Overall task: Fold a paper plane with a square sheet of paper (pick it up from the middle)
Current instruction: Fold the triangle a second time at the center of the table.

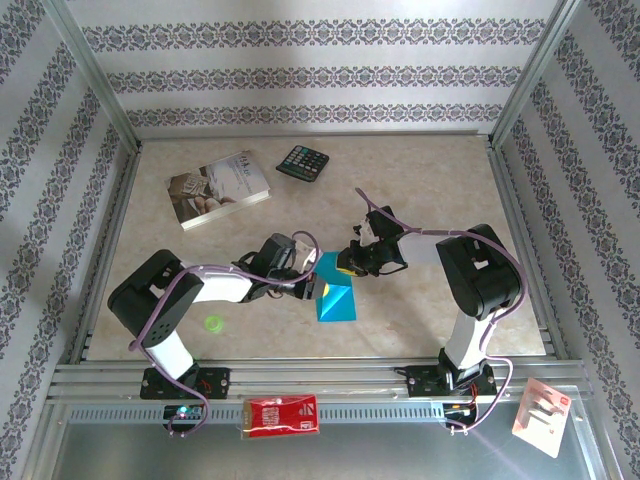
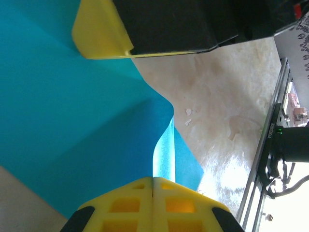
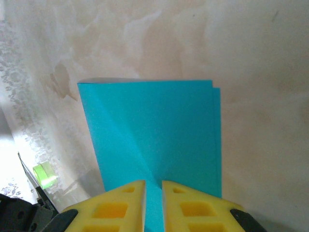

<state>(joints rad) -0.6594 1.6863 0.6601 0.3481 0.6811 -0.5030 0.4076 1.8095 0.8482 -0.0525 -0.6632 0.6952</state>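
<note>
One matte, creased turquoise paper sheet [image 3: 154, 135]

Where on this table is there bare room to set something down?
Bare table runs from the calculator to the right edge, and along the near edge between the green disc and the right arm's base. Crowded mid-table: the left claw and right claw meet on the blue paper.

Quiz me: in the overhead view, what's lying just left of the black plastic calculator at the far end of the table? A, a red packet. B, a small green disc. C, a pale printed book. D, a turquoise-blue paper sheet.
C: the pale printed book lies flat just left of the black plastic calculator, with a gap of bare surface between them.
</note>
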